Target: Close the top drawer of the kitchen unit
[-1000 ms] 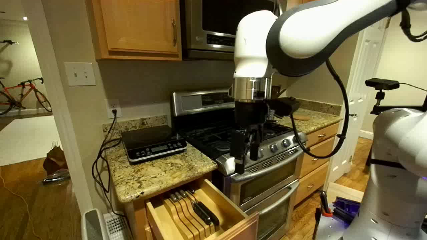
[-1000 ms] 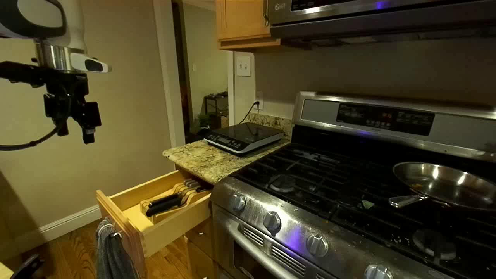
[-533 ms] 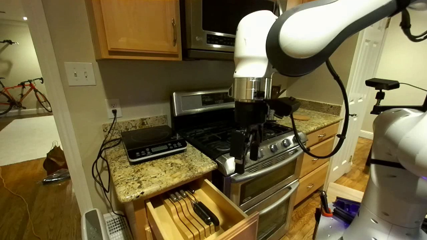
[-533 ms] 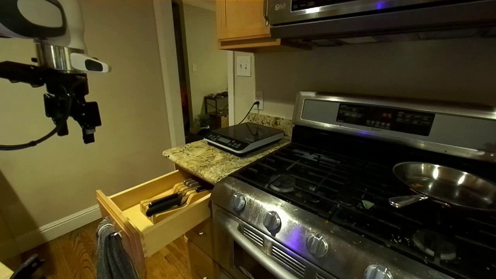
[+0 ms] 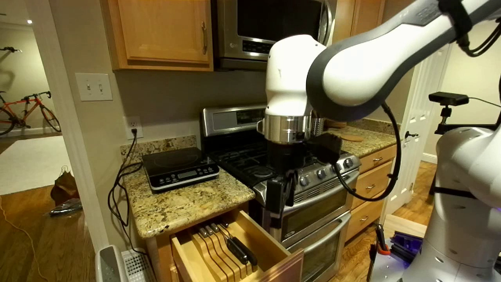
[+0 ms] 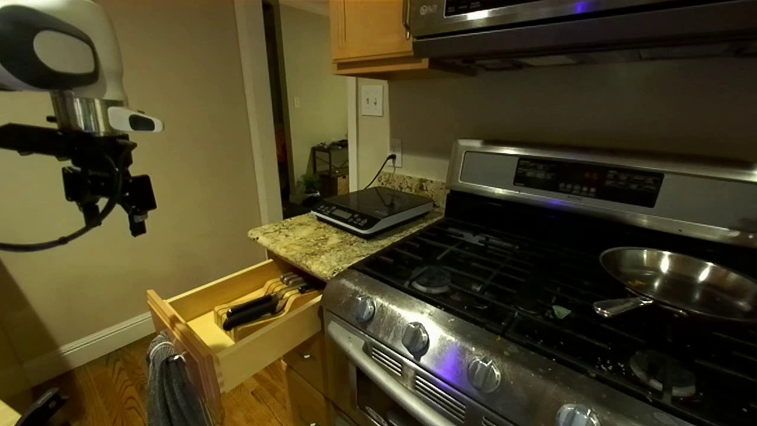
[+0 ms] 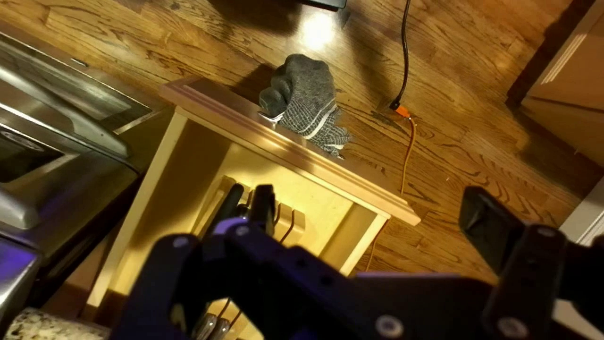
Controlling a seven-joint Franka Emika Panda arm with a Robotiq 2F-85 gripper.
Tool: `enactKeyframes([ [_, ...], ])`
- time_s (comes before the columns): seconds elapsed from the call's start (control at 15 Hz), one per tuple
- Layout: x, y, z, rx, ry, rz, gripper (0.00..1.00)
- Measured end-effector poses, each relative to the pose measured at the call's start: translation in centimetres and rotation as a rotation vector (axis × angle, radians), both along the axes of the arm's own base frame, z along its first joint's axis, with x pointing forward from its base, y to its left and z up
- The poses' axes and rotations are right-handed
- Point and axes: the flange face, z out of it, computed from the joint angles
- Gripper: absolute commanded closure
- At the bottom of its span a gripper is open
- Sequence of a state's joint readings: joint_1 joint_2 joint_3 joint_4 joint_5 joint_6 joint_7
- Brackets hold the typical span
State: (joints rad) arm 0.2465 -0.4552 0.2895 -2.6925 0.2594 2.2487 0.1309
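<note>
Hand [image 6: 114,218] is suspended higher than the top drawer [image 6: 266,346], fingers [image 7: 488,231] spread well apart and pointing down — it grips nothing and touches nothing. I judge this to be the approach step: the height suits a descent outside the front panel [image 7: 302,158], followed by a push inward.

Lower, the drawer stands well out of the kitchen unit [image 5: 163,252], so closure is not yet done. A grey cloth [image 7: 306,94] hangs on the panel's outer side, presumably kept ready for use; contact should avoid it, since it could bunch under the fingers. Inside the drawer lies a slotted wooden insert [image 5: 207,252]. Dark-handled knives [image 5: 236,250] lie in it — the slots evidently keep them parted and should limit sliding during the push.

Behind, the unit's granite surface [image 5: 184,205] carries a portable hob [image 5: 180,168], set back from the front edge, likely to stay near the outlet [image 6: 398,148]. Beside the unit, the stove [image 6: 449,361] bears a pan [image 6: 692,290]; a brown patch [image 6: 636,284] shows inside, too small to identify from where I stand.
</note>
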Motion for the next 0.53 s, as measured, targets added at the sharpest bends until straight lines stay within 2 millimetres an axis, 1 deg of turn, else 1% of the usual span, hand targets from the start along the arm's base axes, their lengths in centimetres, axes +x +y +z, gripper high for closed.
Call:
enactKeyframes([
  [0.33,-0.4,4.5,-4.9,-0.009,-0.078,0.234,0.00],
  [0.47,-0.6,5.8,-6.5,-0.014,-0.102,0.316,0.00],
  [0.53,-0.7,6.2,-7.2,-0.017,-0.103,0.337,0.00],
])
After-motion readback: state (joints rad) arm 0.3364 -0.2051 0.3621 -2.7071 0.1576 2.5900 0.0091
